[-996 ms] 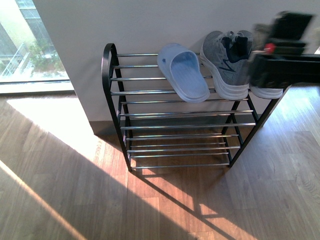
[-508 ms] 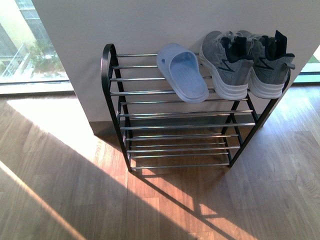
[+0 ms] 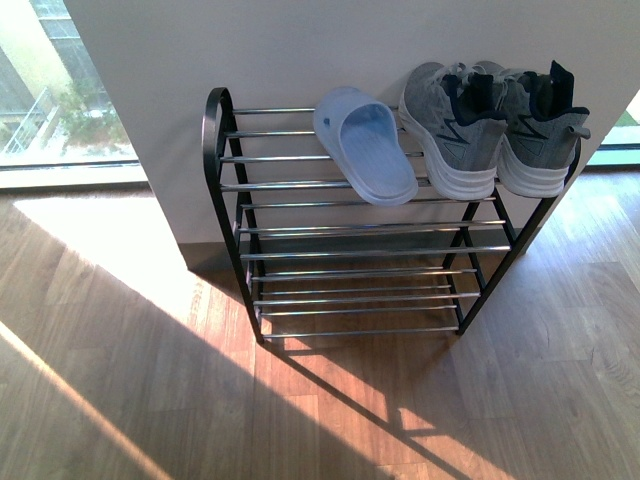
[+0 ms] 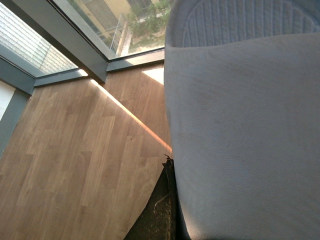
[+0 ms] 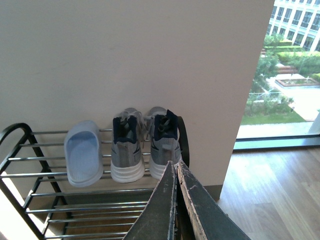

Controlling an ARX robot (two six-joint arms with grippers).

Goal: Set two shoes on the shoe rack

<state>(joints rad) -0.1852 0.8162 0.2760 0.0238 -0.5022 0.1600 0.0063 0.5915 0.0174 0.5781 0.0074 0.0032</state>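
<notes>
The shoe rack (image 3: 222, 190) stands against a white wall, with black side frames and chrome bars. On its top tier lie one pale blue slide (image 3: 365, 155) and two grey sneakers (image 3: 450, 125) (image 3: 535, 130), heels towards me. Neither arm shows in the front view. My left gripper (image 4: 172, 170) is shut on a second pale blue slide (image 4: 240, 125), which fills that view above the wood floor. My right gripper (image 5: 175, 164) is shut and empty, back from the rack (image 5: 30, 150), facing the slide (image 5: 83, 157) and the sneakers (image 5: 126, 150) (image 5: 162, 145).
A white wall (image 3: 300, 50) rises behind the rack. Floor-to-ceiling windows stand at the left (image 3: 60, 100) and past the wall's right corner (image 5: 280, 75). The wood floor (image 3: 120, 380) has bright sun patches in front of the rack. The lower tiers (image 3: 350, 290) hold nothing.
My right arm, over the right sneaker a second ago, has pulled back out of the front view. Both sneakers and the slide stay on the top tier.
</notes>
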